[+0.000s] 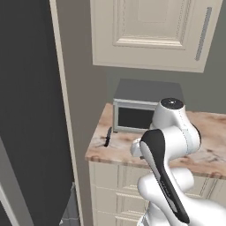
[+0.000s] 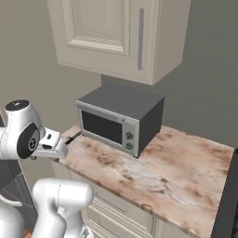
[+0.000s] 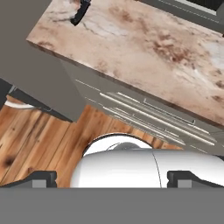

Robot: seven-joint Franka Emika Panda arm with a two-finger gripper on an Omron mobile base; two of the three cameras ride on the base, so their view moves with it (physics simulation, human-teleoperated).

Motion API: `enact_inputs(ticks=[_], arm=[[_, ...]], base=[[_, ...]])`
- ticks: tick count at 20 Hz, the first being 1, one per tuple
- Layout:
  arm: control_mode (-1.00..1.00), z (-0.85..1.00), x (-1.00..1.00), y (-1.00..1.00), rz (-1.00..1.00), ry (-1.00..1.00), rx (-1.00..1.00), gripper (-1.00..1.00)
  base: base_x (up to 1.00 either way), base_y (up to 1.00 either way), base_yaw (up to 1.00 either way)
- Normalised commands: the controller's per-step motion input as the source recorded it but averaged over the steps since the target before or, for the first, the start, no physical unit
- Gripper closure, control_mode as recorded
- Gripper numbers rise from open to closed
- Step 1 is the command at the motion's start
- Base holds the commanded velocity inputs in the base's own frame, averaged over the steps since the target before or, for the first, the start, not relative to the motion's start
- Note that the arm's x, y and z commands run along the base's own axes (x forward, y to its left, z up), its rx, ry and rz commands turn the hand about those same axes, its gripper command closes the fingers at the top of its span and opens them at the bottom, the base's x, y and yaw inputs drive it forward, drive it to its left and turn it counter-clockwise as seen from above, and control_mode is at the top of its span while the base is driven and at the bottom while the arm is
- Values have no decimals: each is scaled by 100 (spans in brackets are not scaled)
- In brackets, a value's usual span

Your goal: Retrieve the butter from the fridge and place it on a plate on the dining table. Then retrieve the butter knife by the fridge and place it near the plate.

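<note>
Butter knife (image 1: 107, 137): small, dark, flat on marbled counter (image 1: 207, 132), near left edge, at 9 o'clock from grey microwave (image 2: 122, 116). Fridge (image 1: 26, 110): dark side panel, 9 o'clock of counter. Gripper (image 3: 111, 178): fingers spread wide, holding nothing, over wood floor (image 3: 39, 144)

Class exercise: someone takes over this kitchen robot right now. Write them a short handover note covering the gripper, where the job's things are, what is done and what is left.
Gripper: open, holding nothing, pointing down past the front edge of the counter.
Butter knife: lies on the counter's left end, beside the toaster oven, close to the fridge.
Butter and plate: their state can't be judged from these views.
Left: reach over to the knife, grasp it, carry it to the dining table and set it near the plate.
</note>
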Motion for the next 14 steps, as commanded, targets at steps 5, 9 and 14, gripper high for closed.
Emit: enact_inputs(ticks=[5,9,14], arm=[[-100,-1,56,34,0,0,0,-100],[-100,0,74,37,-5,0,0,-100],[-100,-21,75,8,-36,0,8,-100]], base=[[0,0,0],[0,0,0],[0,0,0]])
